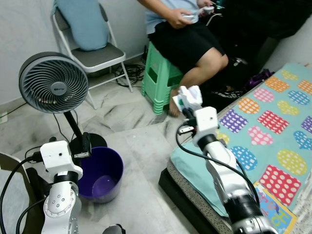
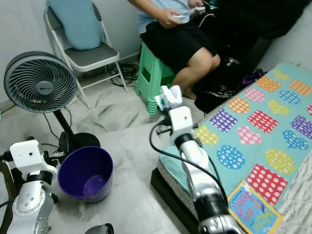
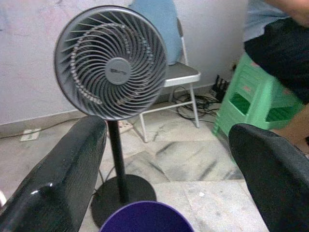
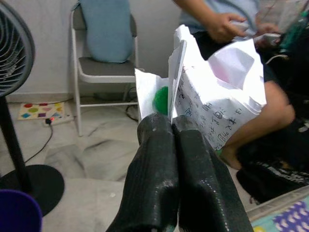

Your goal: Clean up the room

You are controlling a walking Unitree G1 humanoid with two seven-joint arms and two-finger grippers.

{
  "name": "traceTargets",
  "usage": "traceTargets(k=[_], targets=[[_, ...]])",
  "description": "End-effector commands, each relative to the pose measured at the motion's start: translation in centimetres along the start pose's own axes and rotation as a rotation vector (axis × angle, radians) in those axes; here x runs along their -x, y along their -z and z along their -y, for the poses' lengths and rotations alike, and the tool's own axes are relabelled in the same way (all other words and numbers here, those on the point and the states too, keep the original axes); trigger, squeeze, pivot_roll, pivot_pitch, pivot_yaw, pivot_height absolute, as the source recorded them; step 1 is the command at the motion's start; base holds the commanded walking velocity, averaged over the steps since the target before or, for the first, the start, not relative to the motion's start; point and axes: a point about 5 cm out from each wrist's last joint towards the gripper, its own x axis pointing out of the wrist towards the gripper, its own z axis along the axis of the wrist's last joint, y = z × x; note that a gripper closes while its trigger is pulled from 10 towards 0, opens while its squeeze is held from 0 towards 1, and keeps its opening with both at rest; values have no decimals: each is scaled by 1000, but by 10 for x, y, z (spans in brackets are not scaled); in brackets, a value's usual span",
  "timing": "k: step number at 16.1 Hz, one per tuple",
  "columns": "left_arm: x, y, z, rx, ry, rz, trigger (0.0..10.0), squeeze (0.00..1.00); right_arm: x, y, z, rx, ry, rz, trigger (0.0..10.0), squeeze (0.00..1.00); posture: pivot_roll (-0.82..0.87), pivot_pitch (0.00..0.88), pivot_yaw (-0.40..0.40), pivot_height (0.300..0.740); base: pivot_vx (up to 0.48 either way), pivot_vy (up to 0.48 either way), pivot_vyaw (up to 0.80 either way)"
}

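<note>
A crumpled white paper wrapper [image 4: 217, 92], printed with dark characters and a patch of green, is being pinched between the two black fingers [image 4: 154, 169] of the right gripper [image 1: 187, 113], which are pressed fully together on its lower edge. The wrapper is being held upright, its long axis running up from the fingertips and its loose folds fanning out overhead. It is being carried in the air beside the near corner of a mattress [image 1: 204, 195] that is covered by a teal sheet patterned with coloured dotted shapes [image 1: 273, 126]. A children's book [image 2: 253, 209] is lying on that sheet near the arm.

The left gripper [image 3: 164, 193] is being held with its fingers spread wide apart and nothing between them, just above a purple bin [image 1: 100, 175] standing on the marble floor [image 1: 131, 122]. Behind the bin, a grey pedestal fan [image 1: 53, 83] is standing, and beyond it a folding chair [image 1: 95, 53] bearing a blue cushion [image 1: 83, 22]. A person [image 1: 187, 34] is seated on a stack of green plastic stools [image 1: 158, 80].
</note>
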Motion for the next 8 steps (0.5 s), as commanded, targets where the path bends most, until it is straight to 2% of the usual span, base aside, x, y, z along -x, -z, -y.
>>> traceTargets(k=[1,4,8], targets=[[2,2,3,2,26,-11,10000,0,2,-4,4,18,16,11,10000,0,-70,68,-16,740,0,0,0],[2,4,12,12,61,-23,10000,0,12,3,1,9,13,-19,10000,0,-75,87,-19,740,0,0,0],[-2,4,9,18,39,-18,10000,0,10,-2,0,17,0,-11,10000,0,-78,79,-30,740,0,0,0]])
